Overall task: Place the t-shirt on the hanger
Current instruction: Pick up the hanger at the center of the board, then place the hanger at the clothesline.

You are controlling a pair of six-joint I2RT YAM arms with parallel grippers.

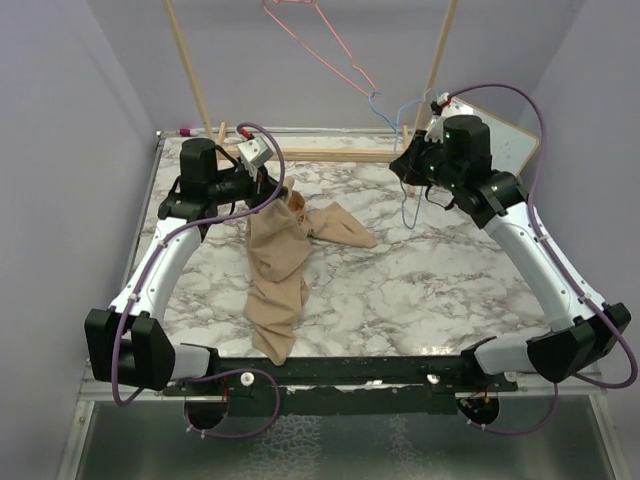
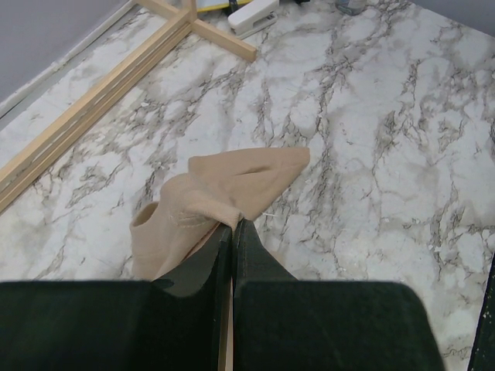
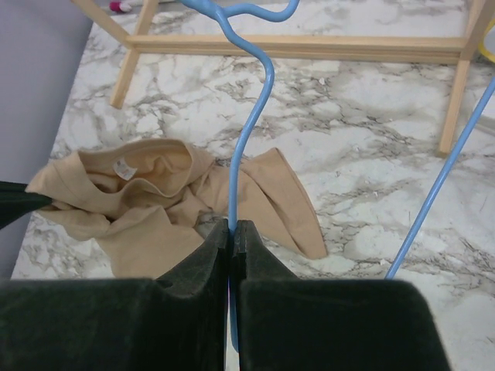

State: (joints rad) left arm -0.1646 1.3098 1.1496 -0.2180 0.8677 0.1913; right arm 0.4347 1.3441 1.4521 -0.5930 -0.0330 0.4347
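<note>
The tan t-shirt (image 1: 281, 268) lies crumpled on the marble table, trailing toward the near edge. My left gripper (image 1: 283, 196) is shut on a fold of the t-shirt near its neck (image 2: 224, 193) and holds that part raised. The light-blue wire hanger (image 1: 405, 205) hangs upright at the back right. My right gripper (image 1: 412, 170) is shut on the hanger's wire (image 3: 246, 147), with the hook curving above. The t-shirt with its small neck label also shows in the right wrist view (image 3: 147, 193), below and left of the hanger.
A wooden rack frame (image 1: 330, 153) stands along the back of the table, its posts rising left and right. A pink wire hanger (image 1: 320, 45) hangs from above at the back. A white object (image 2: 254, 13) lies by the rack's foot.
</note>
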